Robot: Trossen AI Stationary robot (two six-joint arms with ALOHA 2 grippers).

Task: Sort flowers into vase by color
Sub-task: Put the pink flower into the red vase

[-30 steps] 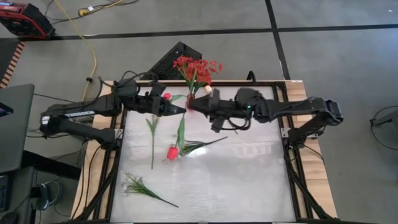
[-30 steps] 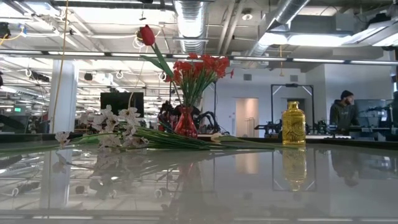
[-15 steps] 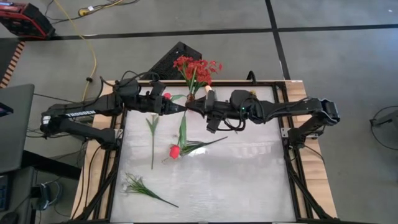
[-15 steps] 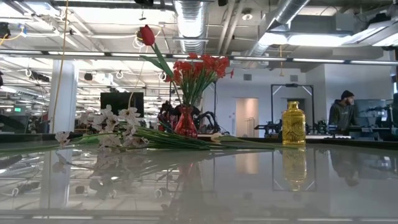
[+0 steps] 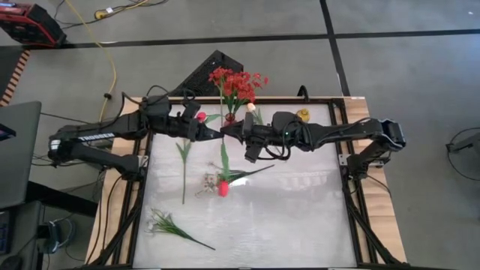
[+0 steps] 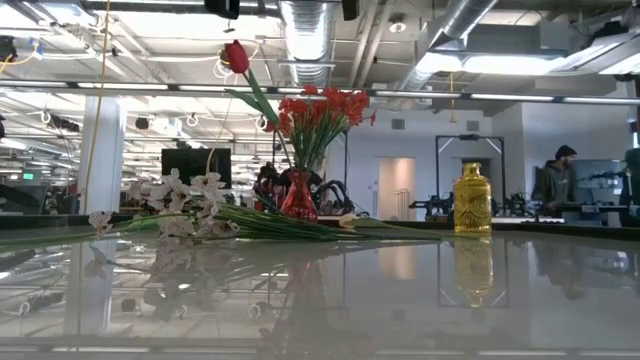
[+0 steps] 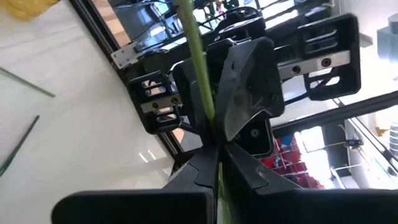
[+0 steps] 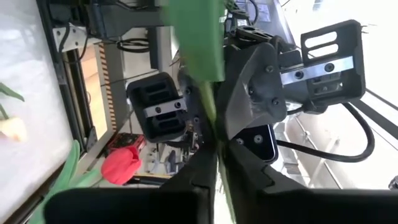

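My left gripper (image 5: pixel 217 132) and my right gripper (image 5: pixel 228 133) meet tip to tip over the far middle of the table, both shut on one red tulip (image 5: pixel 223 187). It does not show in the low view. A red vase (image 6: pixel 299 197) holds red blossom clusters (image 5: pixel 236 81) and another red tulip (image 6: pixel 236 55). A yellow vase (image 5: pixel 304 115) stands to its right. A cream tulip (image 5: pixel 251 109), a leafy stem (image 5: pixel 184 169) and a white blossom spray (image 5: pixel 169 223) lie on the table. My left gripper pinches the red tulip's green stem (image 7: pixel 203 93) between its two fingers, which come level from the table's left and lie across it. The stem runs toward the table's near edge, where the head is. My right gripper pinches the same stem (image 8: pixel 209 111) between its two fingers right beside the left gripper's (image 8: pixel 205 118). Its fingers come level from the table's right and lie across the stem.
Green leaves (image 5: pixel 247 174) and pale blossoms (image 5: pixel 206 180) lie near the held tulip's head. The near right half of the white table (image 5: pixel 300 217) is bare. A person (image 6: pixel 553 180) stands in the room far behind the table.
My right gripper has gone toward the table's left until it meets my left gripper at the stem, uncovering the yellow vase. The held tulip's head has swung toward the table's right, while the leaves on the table stay put.
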